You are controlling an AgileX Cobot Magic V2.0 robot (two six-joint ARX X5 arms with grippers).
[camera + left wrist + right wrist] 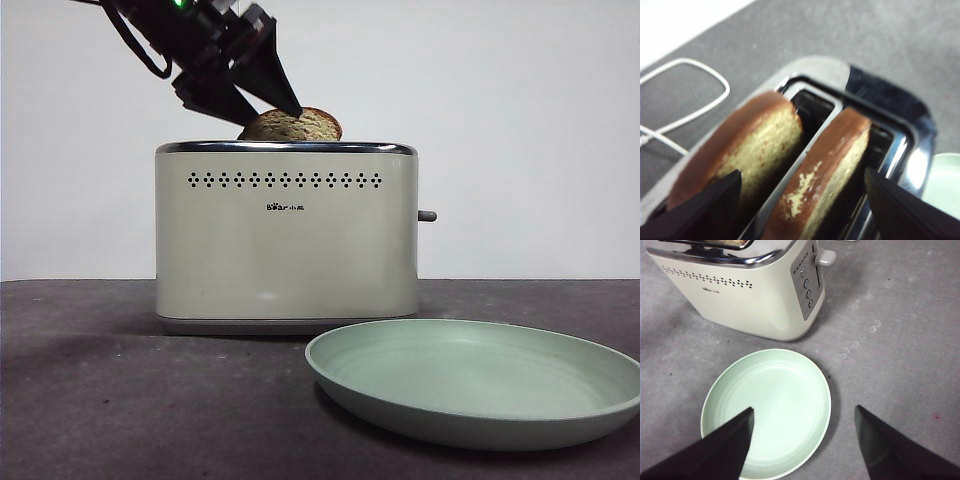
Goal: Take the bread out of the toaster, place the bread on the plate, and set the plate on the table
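Note:
The cream toaster (285, 240) stands on the table (90, 400) with the bread (300, 126) poking out of its top. In the left wrist view two slices show, one (760, 145) in each slot, the other (835, 165) beside it. My left gripper (801, 174) is open just above them, its jaws spread either side of the front slice; in the front view this gripper (272, 112) comes down from the upper left to the bread's top. The pale green plate (480, 390) lies on the table in front of the toaster. My right gripper (804, 409) hovers open above the plate (770, 405), holding nothing.
A white cable (690, 100) loops on the table behind the toaster. The grey lever (427, 215) sticks out of the toaster's right end, by the control panel (807, 285). A white wall closes the back.

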